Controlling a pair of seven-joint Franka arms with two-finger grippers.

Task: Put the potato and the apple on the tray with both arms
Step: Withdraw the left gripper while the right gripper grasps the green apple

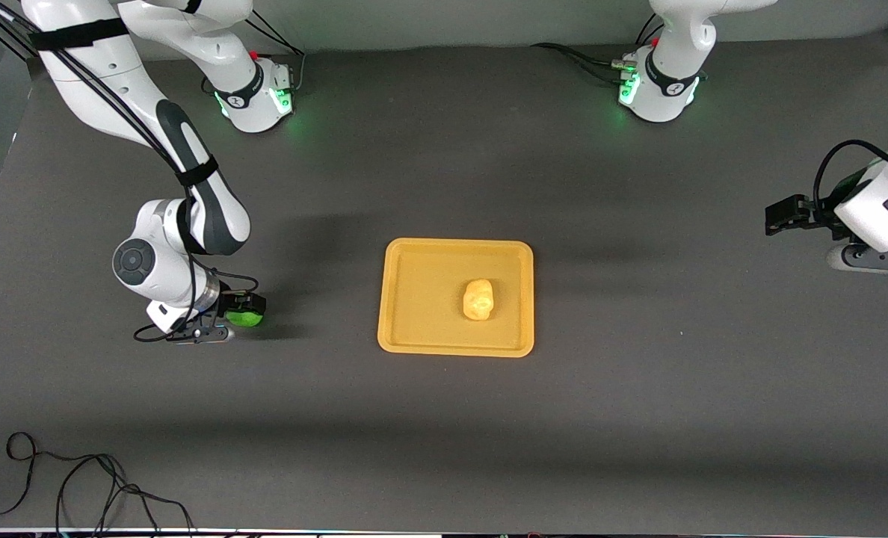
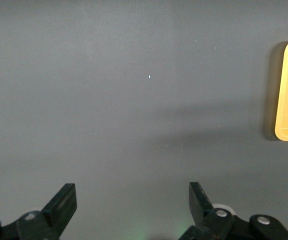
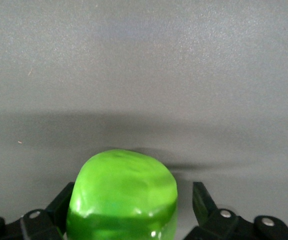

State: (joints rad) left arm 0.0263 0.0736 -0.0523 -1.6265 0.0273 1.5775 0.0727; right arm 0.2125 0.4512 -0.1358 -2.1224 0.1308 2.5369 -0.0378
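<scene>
At the right arm's end of the table (image 1: 638,418), the right gripper (image 1: 229,320) is hanging low around the apple (image 1: 245,317). In the right wrist view the apple (image 3: 122,197) is sitting between the jaws, which are spread: one finger is close against it and a gap is showing at the other finger, so I judge it is not yet pinched. The tray (image 1: 414,258) is lying in the middle of the table, well apart from the apple, toward the left arm's end, and the potato (image 1: 478,299) is already lying on it. The left gripper (image 1: 786,215) is waiting over the table at the left arm's end, with its jaws spread and holding nothing. The right arm is clearly the nearer one to the apple.
</scene>
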